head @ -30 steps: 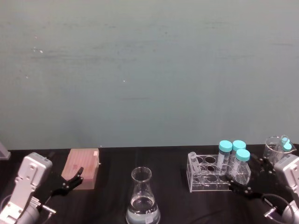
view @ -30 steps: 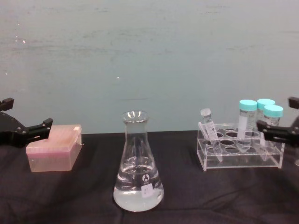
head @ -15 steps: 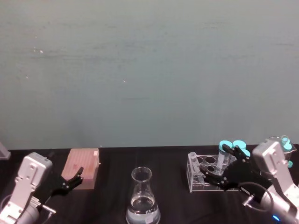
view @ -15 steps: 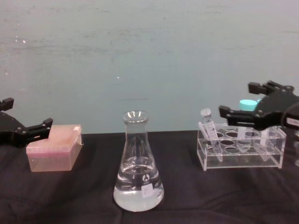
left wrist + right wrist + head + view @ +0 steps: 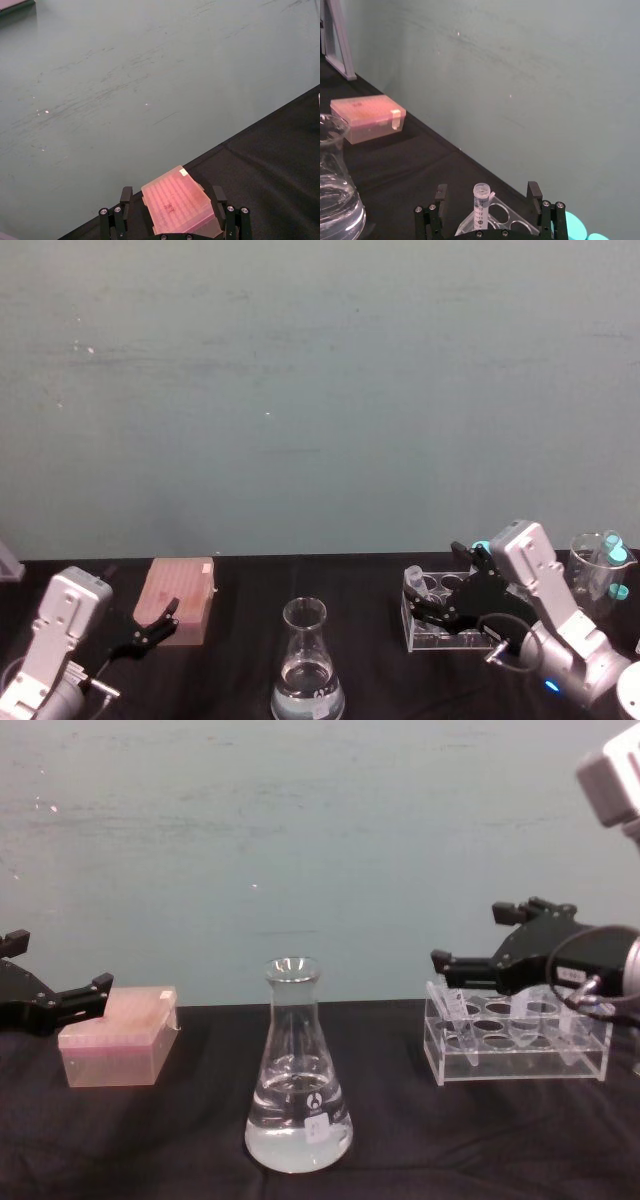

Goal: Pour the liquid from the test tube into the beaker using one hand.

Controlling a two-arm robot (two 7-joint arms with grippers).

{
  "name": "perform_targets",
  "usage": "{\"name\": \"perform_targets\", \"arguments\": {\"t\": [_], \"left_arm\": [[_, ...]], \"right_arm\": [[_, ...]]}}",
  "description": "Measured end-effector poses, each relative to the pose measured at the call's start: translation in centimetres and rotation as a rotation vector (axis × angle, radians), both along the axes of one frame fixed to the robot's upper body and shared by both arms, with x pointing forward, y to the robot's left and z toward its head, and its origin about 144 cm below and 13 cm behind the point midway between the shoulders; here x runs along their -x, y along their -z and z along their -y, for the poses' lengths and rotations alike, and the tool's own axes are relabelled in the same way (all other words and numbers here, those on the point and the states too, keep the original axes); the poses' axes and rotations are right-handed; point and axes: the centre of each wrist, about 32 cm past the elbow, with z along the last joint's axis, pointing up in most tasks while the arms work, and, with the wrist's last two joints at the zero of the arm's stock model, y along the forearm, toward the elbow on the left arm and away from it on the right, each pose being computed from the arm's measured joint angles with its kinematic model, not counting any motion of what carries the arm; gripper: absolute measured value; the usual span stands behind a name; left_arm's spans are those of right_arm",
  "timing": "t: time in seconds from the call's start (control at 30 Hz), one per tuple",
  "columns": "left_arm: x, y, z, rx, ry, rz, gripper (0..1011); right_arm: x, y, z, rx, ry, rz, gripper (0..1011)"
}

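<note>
The test tube [image 5: 451, 1008] leans in the left end of a clear rack [image 5: 515, 1063], its open top up; I also see the test tube [image 5: 413, 586] from the head. My right gripper [image 5: 467, 933] is open and hovers just above it. In the right wrist view the test tube [image 5: 480, 201] stands between the spread fingers of my right gripper [image 5: 487, 192], apart from both. The beaker [image 5: 298, 1070], a conical flask, stands centre front with clear liquid [image 5: 298, 1138] in its base; it shows as the beaker [image 5: 306, 665] from above. My left gripper [image 5: 60, 960] is parked open at far left.
A pink box [image 5: 115, 1048] lies just ahead of the left gripper [image 5: 171, 195]. Teal-capped tubes [image 5: 483, 546] stand in the rack behind the right gripper [image 5: 437, 585]. A glass cup [image 5: 598, 562] with more teal caps sits at far right. Black cloth covers the table.
My right arm has swung in from the right edge, up and leftward over the rack, so its open gripper now sits at the test tube's top. The left arm has not moved.
</note>
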Motion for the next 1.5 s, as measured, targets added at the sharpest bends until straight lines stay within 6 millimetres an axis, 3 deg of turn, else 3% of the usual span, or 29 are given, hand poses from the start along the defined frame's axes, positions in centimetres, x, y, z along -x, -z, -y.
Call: {"name": "perform_targets", "arguments": {"t": [0.63,1.5], "left_arm": [[0.0,0.0,0.0,0.000,0.000,0.000,1000],[0.0,0.0,0.0,0.000,0.000,0.000,1000]], "right_arm": [[-1.7,2.3,-1.7,0.040,0.037,-0.069,1003],[-2.5,3.4,-2.3,0.054,0.057,-0.056,1003]]}}
